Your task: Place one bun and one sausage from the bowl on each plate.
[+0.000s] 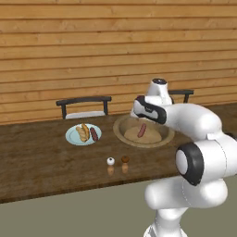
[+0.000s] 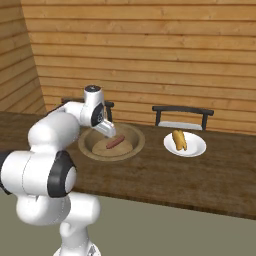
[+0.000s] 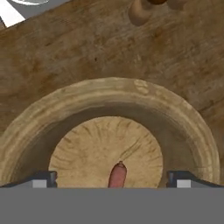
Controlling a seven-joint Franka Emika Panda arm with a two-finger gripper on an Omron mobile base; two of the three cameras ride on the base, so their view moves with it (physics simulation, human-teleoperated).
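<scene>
The gripper (image 3: 112,178) hangs above the bowl (image 3: 109,98) with its jaws spread wide and nothing between them; in the hand view the two dark fingertips (image 3: 43,178) stand far apart at the bottom, with the end of a sausage (image 3: 117,176) poking up between them but touching neither. In the right base view the gripper (image 2: 108,129) sits just over the near-left part of the bowl (image 2: 131,149), and the sausage (image 2: 114,142) lies on the bowl's flat floor, slanted, a little toward the near side from the fingers. From the left base view the same sausage (image 1: 141,130) rests alone inside the bowl (image 1: 159,140), in plain view below the gripper. The wooden table (image 1: 41,162) carries the bowl near its middle. On one side of the bowl, left of it in the left base view, a pale blue plate (image 1: 73,135) holds a bun (image 1: 83,133) and a second sausage (image 1: 94,134) lying side by side. On the bowl's other side, seen in the right base view, a second plate (image 2: 196,148) holds a bun (image 2: 179,140); whether a sausage lies with it I cannot tell. In front of the bowl, toward the table's near edge, stand two small shakers (image 1: 117,165), one white-topped and one brown-topped. Behind the bowl, beyond the table, dark chairs (image 1: 84,105) stand against the wooden plank wall (image 1: 92,41).
</scene>
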